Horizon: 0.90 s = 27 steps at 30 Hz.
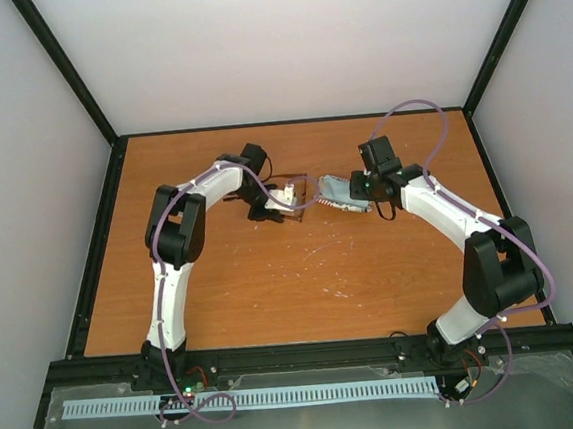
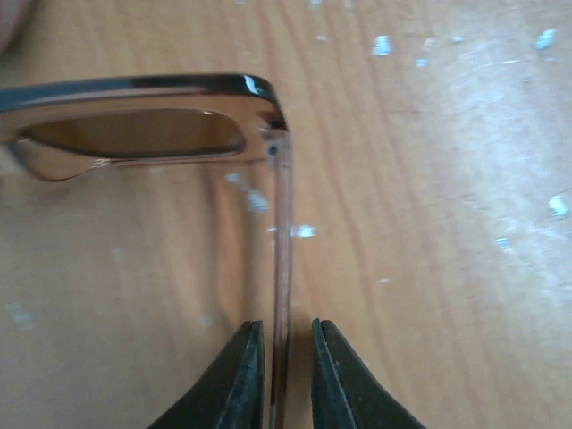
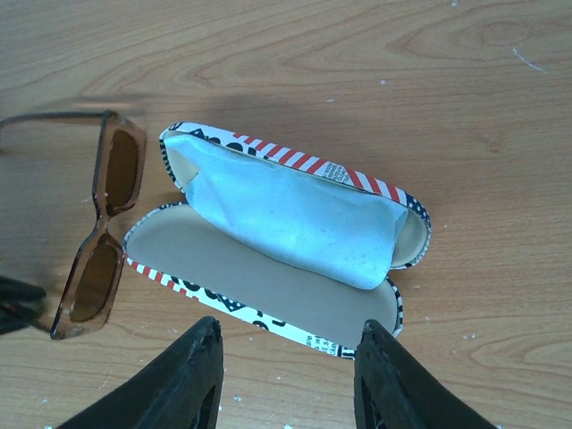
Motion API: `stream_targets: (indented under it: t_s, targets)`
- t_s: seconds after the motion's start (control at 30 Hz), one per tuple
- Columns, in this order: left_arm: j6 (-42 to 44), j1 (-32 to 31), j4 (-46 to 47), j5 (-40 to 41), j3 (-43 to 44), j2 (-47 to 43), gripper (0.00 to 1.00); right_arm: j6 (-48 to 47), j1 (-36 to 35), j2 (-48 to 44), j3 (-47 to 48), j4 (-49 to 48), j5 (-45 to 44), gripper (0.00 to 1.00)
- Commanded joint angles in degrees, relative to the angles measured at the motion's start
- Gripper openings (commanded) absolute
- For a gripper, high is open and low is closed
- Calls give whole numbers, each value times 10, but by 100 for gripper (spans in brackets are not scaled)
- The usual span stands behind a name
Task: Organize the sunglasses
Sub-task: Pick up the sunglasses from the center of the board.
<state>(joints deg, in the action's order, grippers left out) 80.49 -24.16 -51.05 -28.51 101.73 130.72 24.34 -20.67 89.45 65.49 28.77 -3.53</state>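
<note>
From above, both arms are reaching into the middle of the counter [image 1: 274, 296]. The left gripper [image 1: 269, 209] is right at the sunglasses [image 1: 299, 191], and the right gripper [image 1: 371, 199] is over by the flag-patterned case [image 1: 343, 195] just beside them. I'd say that's a handoff set-up: one arm fetches, the other minds the case. Now the left wrist view: the sunglasses [image 2: 134, 134] lie flat with one temple arm [image 2: 281, 268] swung out, running straight down between the fingers of the left gripper [image 2: 286, 344]. The jaws stand very narrow around that thin arm, with a sliver of wood showing on one side, so I can't tell whether they're actually pinching it. It looks like the sensible place to grab, slim and clear of the lenses. Over to the right wrist view: the case [image 3: 268, 286] lies wide open, and a light blue cloth [image 3: 295, 214] is tucked in its far half, leaving the near half bare for the glasses. The sunglasses [image 3: 119, 174] sit just left of it, close but apart. The right gripper [image 3: 288, 357] hangs over the near rim with its fingers spread, holding nothing and touching nothing that I can see.
</note>
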Motion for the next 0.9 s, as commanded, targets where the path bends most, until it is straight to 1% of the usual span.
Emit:
stream_targets:
  t_s: [0.0, 0.07, 0.2, 0.37, 0.5, 0.6, 0.77, 0.87]
  targets:
    - [-5, -14, -7, -11, -44, -36, 16, -10, -4, 7, 13, -3, 8, 41]
    - [-10, -17, 3, -8, -69, -45, 14, -11, -4, 6, 13, -5, 12, 41]
    - [-21, -19, -1, -8, -79, -64, 6, -7, -4, 7, 15, -10, 25, 41]
    - [-43, -20, -6, -27, -95, -111, 1, -20, -13, 31, 44, -6, 72, 41]
    - [-68, -22, 1, -45, -124, -150, 1, -23, -34, 84, 93, 33, 105, 40]
    - [-81, -24, 12, -49, -152, -172, 1, -16, -50, 121, 125, 52, 144, 43]
    - [-93, -27, 26, -50, -194, -207, 1, 12, -75, 157, 159, 45, 214, 46]
    - [-98, -29, 33, -48, -209, -218, 0, 31, -83, 156, 156, 26, 242, 46]
